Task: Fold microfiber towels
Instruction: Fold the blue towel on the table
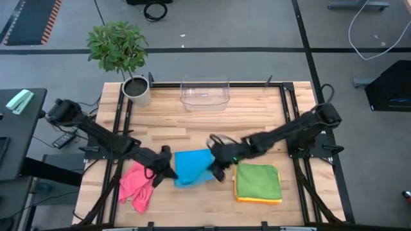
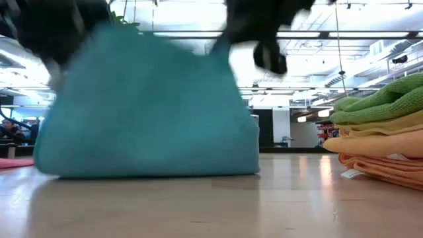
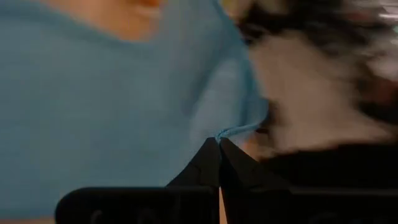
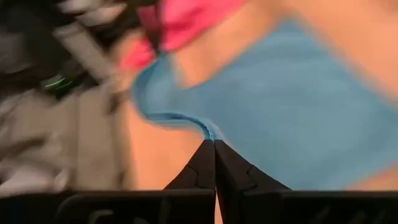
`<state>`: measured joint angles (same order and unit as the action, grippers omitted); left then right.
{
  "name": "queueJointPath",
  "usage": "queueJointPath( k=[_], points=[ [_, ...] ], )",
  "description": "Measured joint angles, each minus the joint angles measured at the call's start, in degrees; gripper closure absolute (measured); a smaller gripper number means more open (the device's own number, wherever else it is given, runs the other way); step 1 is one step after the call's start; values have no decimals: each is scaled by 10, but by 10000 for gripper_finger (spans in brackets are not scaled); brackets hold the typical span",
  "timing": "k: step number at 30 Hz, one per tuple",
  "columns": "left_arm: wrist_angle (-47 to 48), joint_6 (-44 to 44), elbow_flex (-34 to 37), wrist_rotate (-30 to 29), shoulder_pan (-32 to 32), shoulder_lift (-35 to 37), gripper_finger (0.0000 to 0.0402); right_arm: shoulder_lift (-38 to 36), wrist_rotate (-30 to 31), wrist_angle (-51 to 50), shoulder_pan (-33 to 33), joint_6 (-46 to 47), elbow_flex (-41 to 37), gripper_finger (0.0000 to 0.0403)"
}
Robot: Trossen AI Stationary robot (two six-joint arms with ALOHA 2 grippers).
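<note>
Both grippers were seen pinched tight on the blue towel (image 1: 192, 167), the left gripper (image 3: 218, 140) and right gripper (image 4: 214, 142) each on 1 corner. A thin edge hold could slip free if tugged. The towel hung between them over mid-table, beside the pink towel (image 1: 136, 185) and folded stack (image 1: 258, 182).

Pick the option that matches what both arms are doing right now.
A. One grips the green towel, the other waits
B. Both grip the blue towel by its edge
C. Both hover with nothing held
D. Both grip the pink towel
B: each wrist view shows shut jaws pinching the blue towel's edge, left gripper and right gripper, lifting it between the pink towel and the folded stack.
</note>
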<state>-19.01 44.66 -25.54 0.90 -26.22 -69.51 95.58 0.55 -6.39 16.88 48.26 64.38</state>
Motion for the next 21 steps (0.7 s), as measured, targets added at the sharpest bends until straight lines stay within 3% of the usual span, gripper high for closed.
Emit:
queueJointPath(
  k=[4, 8, 14, 21],
  points=[
    [135, 27, 0, -94, 25, 10, 397, 54, 4, -18, -56, -2, -1, 400],
    [202, 10, 0, -131, 64, -8, 396, 99, -4, -37, -93, -2, -2, 400],
    [184, -50, -1, -133, 118, -38, 397, 120, 3, -43, -108, -18, -1, 400],
    [150, -91, 0, -133, 147, -42, 391, 101, 53, -99, -99, -2, 0, 400]
  ],
)
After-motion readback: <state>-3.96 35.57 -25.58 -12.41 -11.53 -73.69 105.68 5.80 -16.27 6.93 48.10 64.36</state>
